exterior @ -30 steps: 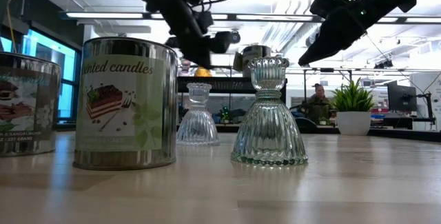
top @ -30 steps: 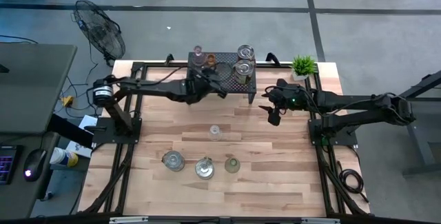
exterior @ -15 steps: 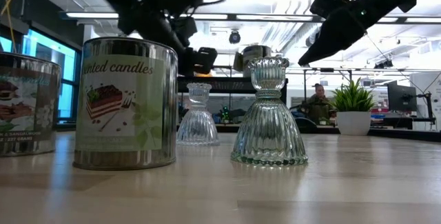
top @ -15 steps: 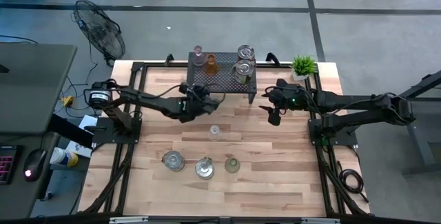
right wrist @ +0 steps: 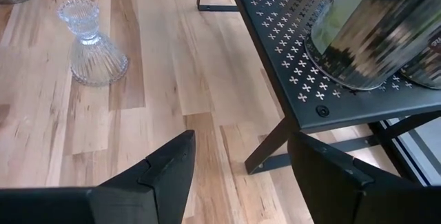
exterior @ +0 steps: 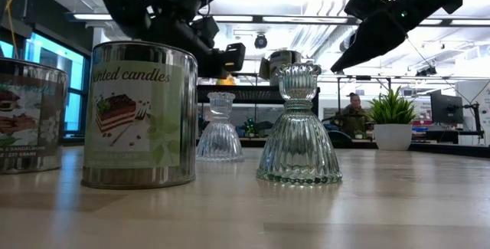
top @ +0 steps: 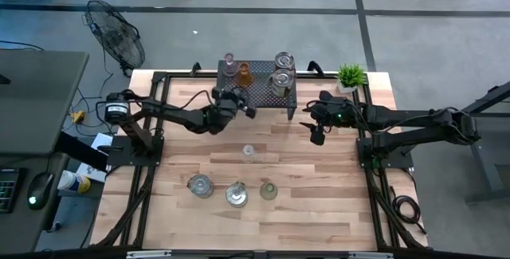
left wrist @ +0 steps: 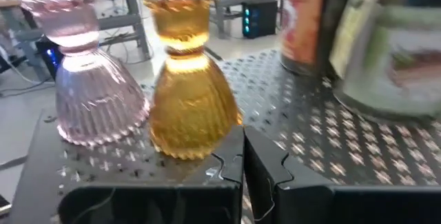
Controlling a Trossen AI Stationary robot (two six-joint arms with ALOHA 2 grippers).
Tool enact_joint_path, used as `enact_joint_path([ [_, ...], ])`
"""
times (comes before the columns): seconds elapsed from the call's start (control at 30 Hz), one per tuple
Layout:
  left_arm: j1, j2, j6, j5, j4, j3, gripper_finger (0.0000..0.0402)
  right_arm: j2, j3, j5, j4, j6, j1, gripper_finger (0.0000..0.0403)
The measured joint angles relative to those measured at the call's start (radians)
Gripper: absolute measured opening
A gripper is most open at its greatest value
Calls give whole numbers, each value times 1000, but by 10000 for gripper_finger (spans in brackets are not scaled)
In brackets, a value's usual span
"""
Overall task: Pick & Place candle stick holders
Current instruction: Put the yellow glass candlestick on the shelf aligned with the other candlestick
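While I watch from my desk, this is what I have:

Left gripper (top: 245, 110): fingers pressed together on nothing, tips over the black perforated shelf (top: 256, 92).
Amber holder (left wrist: 191, 86): upright on the shelf, straight ahead of my shut left fingers, close.
Pink holder (left wrist: 88, 72): upright on the shelf, touching or nearly touching the amber one, off to one side of the left fingers.
Tins (top: 281, 77): two on the shelf's far end from the left fingers.
Right gripper (top: 316, 139): fingers spread wide, empty, raised beside the shelf's corner.
Clear holder (right wrist: 91, 43): upright on the table (top: 319, 203), well ahead of my right fingers.
Front row: one silvery tin (top: 200, 185), another (top: 236, 194), pale green holder (top: 268, 189), well apart from both grippers.
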Motion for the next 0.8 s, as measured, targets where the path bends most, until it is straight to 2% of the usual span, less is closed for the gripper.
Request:
enact_joint_path([
  [0.2,48,0,-7,0,36,0,0,0,0,0,7,-15,0,224],
  [0.43,95,0,-23,80,33,0,0,0,0,0,35,-20,0,224],
  [0.8,112,0,-18,82,34,0,0,0,0,0,52,-30,0,224],
])
